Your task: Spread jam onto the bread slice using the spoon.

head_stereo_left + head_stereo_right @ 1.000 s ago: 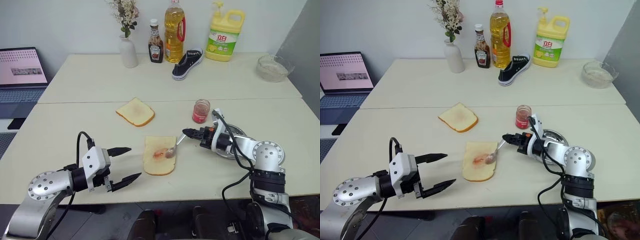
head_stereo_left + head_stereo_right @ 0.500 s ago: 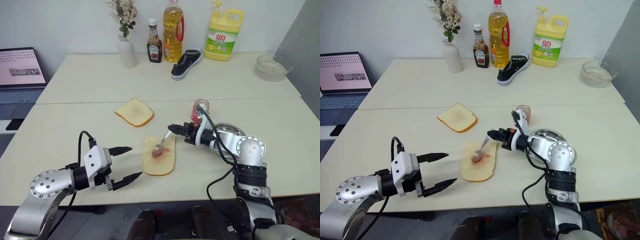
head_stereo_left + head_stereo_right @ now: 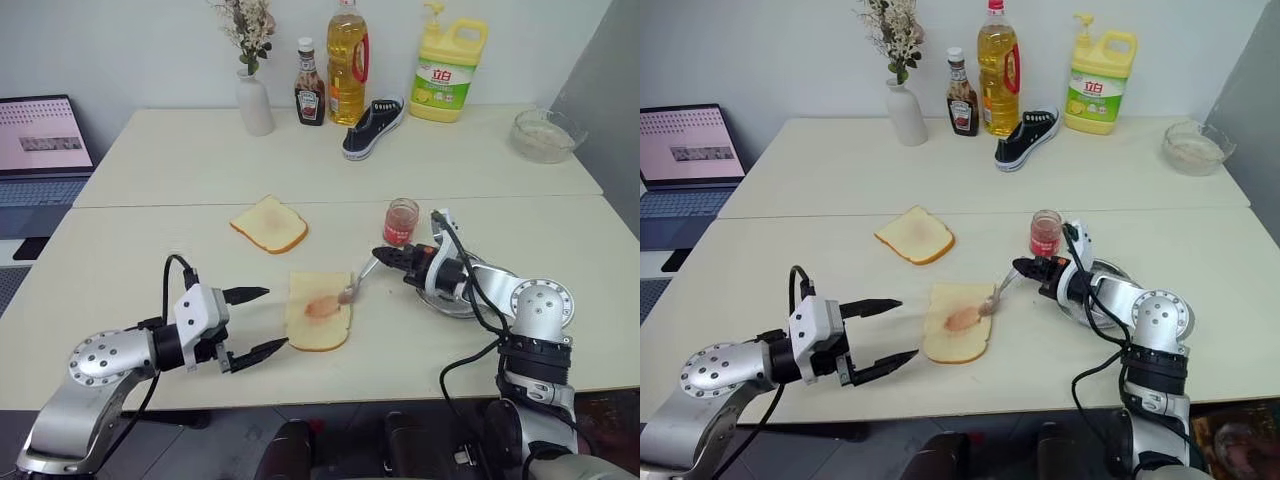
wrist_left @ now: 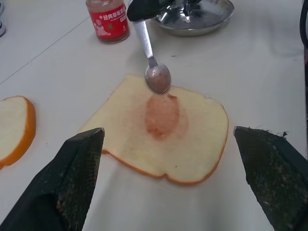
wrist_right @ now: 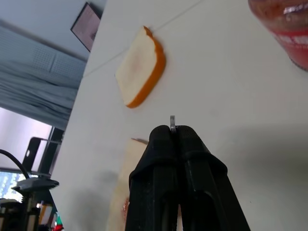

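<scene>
- My right fingers (image 3: 383, 256) are clenched on the spoon (image 4: 153, 67), bowl over the bread slice (image 3: 318, 311) (pink jam (image 4: 162, 115) smeared mid-slice).
- My left fingers (image 3: 262, 322) are spread wide, grasping nothing, near the slice.

Two slices of bread on the near table — the pale bread slice (image 3: 319, 309) with its pink jam (image 4: 162, 115) smear, and a squarer golden-crusted slice (image 3: 268, 223) at its 11 o'clock. One spoon (image 3: 355, 282). One jam jar (image 3: 401, 221), one steel dish (image 3: 1106, 272). Along the far edge, three bottles — ketchup bottle (image 3: 310, 95), oil bottle (image 3: 346, 62), yellow detergent jug (image 3: 446, 60). One vase (image 3: 255, 103) of flowers, one sneaker (image 3: 374, 126), one glass bowl (image 3: 545, 135), one laptop (image 3: 40, 150).
</scene>
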